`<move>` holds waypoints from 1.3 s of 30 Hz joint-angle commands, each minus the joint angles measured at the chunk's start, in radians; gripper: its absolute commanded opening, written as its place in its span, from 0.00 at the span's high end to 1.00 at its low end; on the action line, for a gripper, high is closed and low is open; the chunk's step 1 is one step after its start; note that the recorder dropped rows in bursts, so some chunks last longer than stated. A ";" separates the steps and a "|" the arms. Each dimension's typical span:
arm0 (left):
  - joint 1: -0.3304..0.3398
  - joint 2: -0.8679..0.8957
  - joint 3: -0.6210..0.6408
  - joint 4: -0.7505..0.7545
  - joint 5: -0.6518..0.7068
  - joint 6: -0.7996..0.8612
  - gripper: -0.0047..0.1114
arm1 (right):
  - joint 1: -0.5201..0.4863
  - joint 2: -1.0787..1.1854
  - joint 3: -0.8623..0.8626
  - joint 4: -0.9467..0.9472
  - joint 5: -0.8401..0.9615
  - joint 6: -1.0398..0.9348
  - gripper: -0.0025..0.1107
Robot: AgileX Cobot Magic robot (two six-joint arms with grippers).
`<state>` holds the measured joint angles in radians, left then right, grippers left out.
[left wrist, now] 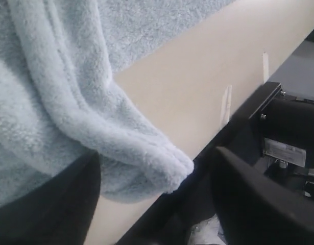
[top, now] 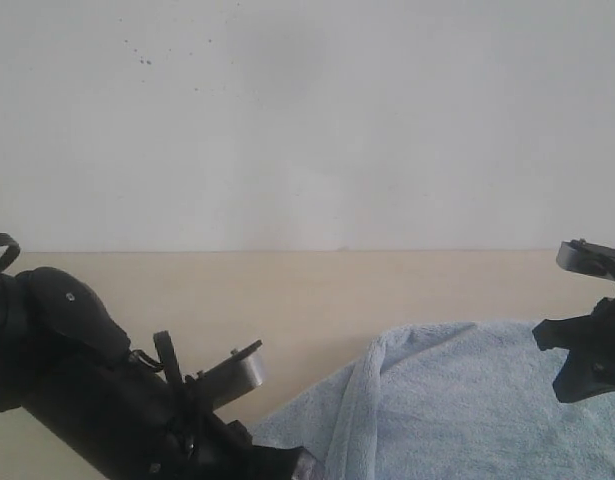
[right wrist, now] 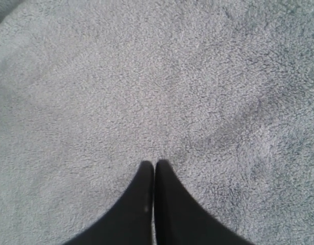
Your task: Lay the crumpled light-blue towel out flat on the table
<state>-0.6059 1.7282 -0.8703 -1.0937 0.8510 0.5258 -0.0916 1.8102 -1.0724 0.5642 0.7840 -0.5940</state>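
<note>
left claw point(left wrist: 154, 163) part open, folded corner of the towel point(left wrist: 54, 102) lying between its fingers near the table point(left wrist: 197, 71) edge. right claw point(right wrist: 154, 164) closed, tips together over flat terry. Towel lies front-right on the table, rolled fold along its left side. White wall point(top: 307, 120) behind.

Pretty clearly a robotics lab or test bench. A plain beige table point(top: 287, 290) is set against a bare white wall point(top: 307, 120) dotted with a few dark specks. A black left arm point(top: 67, 400) and right arm point(top: 597, 350) are seen at either side, and a black equipment box point(left wrist: 294, 125) with a printed label point(left wrist: 284, 151) can be spotted just past the table's edge.
</note>
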 commanded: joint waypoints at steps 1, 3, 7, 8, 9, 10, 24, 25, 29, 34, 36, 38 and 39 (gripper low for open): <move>-0.026 0.001 0.032 -0.032 -0.063 -0.062 0.45 | -0.005 -0.010 0.004 0.002 -0.014 -0.010 0.98; -0.060 0.001 0.053 -0.123 -0.141 -0.062 0.45 | -0.005 -0.010 0.004 0.007 -0.014 -0.010 0.98; -0.147 0.001 0.067 -0.366 -0.308 0.025 0.45 | -0.005 -0.010 0.004 0.007 -0.014 -0.010 0.98; -0.160 0.001 0.067 -0.417 -0.339 0.062 0.45 | -0.005 -0.010 0.004 0.007 -0.014 -0.010 0.98; -0.171 0.001 0.067 -0.468 -0.369 0.103 0.45 | -0.005 -0.010 0.004 0.007 -0.012 -0.010 0.98; -0.179 0.001 0.067 -0.504 -0.386 0.128 0.45 | -0.005 -0.010 0.004 0.008 -0.010 -0.010 0.98; -0.186 -0.044 0.069 -0.422 -0.478 -0.026 0.51 | -0.005 -0.010 0.004 0.053 0.016 -0.010 0.98; -0.186 -0.069 0.069 -0.445 -0.538 -0.049 0.55 | -0.005 -0.010 0.004 0.053 0.013 -0.010 0.98; -0.242 -0.144 0.055 -0.651 -0.728 -0.153 0.69 | -0.005 0.001 0.004 0.093 -0.050 -0.010 0.98; -0.331 -0.012 0.033 -0.651 -0.643 -0.379 0.69 | -0.005 0.039 0.005 0.136 -0.042 -0.012 0.98; -0.378 0.021 0.033 -0.651 -0.654 -0.399 0.69 | -0.005 0.046 0.005 0.151 -0.042 -0.019 0.98; -0.479 0.005 0.033 -0.651 -0.851 -0.450 0.69 | -0.005 0.048 0.005 0.158 -0.042 -0.028 0.98; -0.507 -0.008 0.033 -0.651 -0.930 -0.459 0.69 | -0.005 0.048 0.005 0.158 -0.046 -0.028 0.98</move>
<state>-1.0347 1.7479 -0.8338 -1.7393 0.1078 0.1209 -0.0916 1.8582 -1.0708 0.7121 0.7392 -0.6095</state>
